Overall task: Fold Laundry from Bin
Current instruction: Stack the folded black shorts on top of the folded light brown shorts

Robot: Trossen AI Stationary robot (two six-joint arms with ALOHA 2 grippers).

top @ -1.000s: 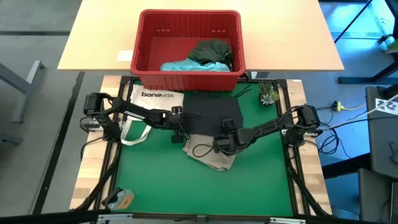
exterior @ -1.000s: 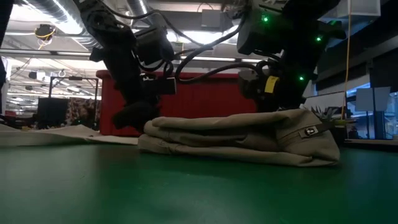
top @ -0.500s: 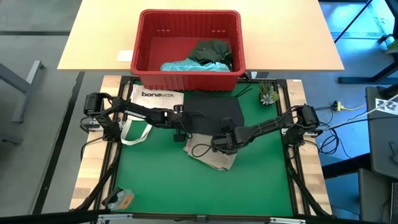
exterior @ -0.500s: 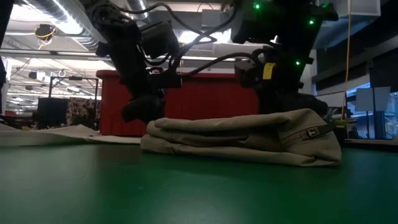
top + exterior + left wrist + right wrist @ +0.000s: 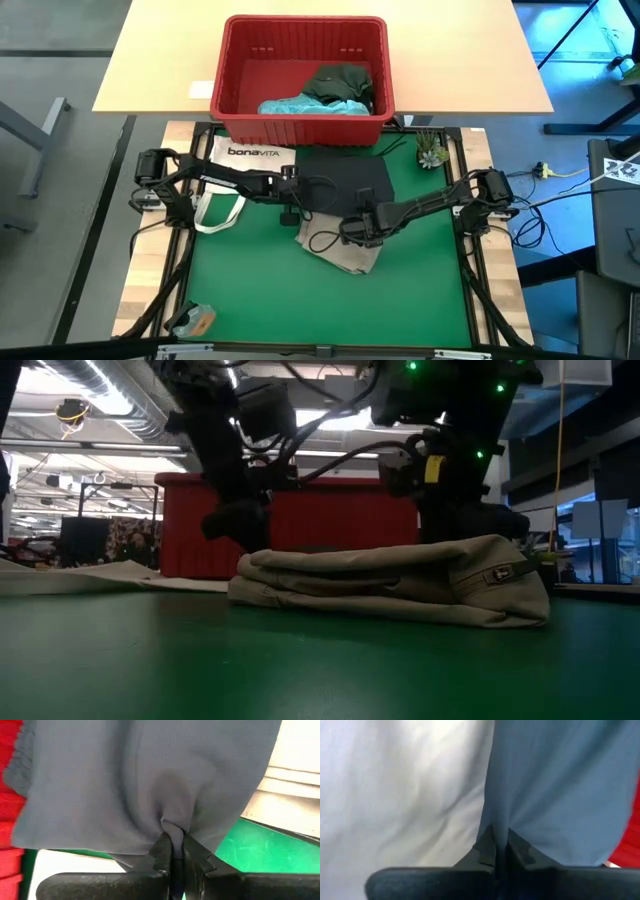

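The dark grey garment (image 5: 345,175) lies spread on the green mat just in front of the red bin (image 5: 300,128). Its near part rests on the folded khaki garment (image 5: 345,252). My left gripper (image 5: 290,207) is shut on the grey cloth at its near left. My right gripper (image 5: 351,232) is shut on it at the near edge, over the khaki garment (image 5: 400,585). A turquoise garment (image 5: 300,104) and a dark green one (image 5: 340,82) lie inside the bin. My left gripper pinches a small pucker of the dark grey cloth (image 5: 172,826) between its two fingers, slanting down from the table's left. The cloth gathers into creases at the fingertips and spreads away beyond them. My right gripper pinches the grey garment's near edge (image 5: 500,822) between its two fingers, slanting down from the table's right. Khaki cloth (image 5: 410,795) lies right beside the pinched edge.
A white "bonaVITA" tote bag (image 5: 243,157) lies flat on the mat's far left, beside my left arm. A small potted plant (image 5: 432,150) stands at the far right. My right gripper's own dark cable loops over the khaki garment. A small object (image 5: 195,320) sits at the near left corner.
My left gripper has risen a little and drawn toward the bin, taking the dark grey cloth's near left part up with it. My right gripper has also risen slightly above the khaki garment, which has stayed in place.
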